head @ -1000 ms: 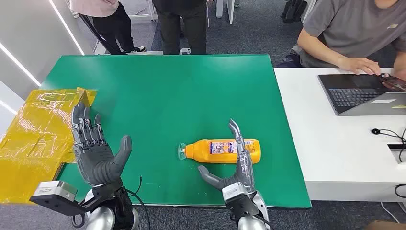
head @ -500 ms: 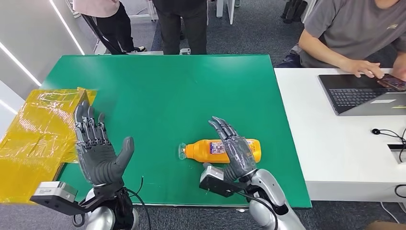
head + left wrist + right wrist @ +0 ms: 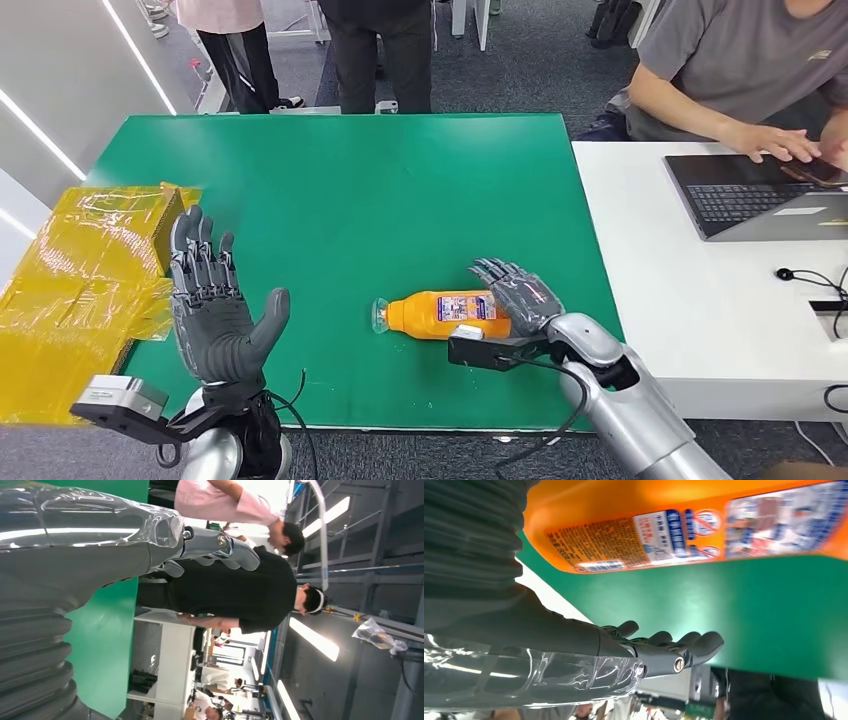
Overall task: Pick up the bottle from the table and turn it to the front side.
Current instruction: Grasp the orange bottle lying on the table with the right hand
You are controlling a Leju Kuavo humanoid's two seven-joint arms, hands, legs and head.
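The fingers (image 3: 500,274) of the right hand (image 3: 520,295) are spread over the right, fat end of the orange bottle (image 3: 440,314). In the right wrist view the fingers (image 3: 664,642) are spread out past the bottle's printed label (image 3: 634,542), and there is green bench between them and the bottle. So the hand seems to be draped over the bottle and not yet squeezing it, though from the head view it is hard to be sure if it grips or only touches.

The bottle lies flat on its side on the green bench (image 3: 350,180), near the front edge. Its clear cap (image 3: 380,316) points toward the robot's left. The small-print side of the label faces up.

The left hand (image 3: 215,315) is held up off the bench, palm open, fingers apart, holding nothing. Just beside it is a crinkly yellow bag (image 3: 70,280).

Farther out, a person sits at a white desk (image 3: 690,300) with a laptop (image 3: 750,195), and other people stand behind the bench.

The job is only starting. The bottle is not lifted yet. What is left is to grab it well, pick it up, and turn it so the front shows.
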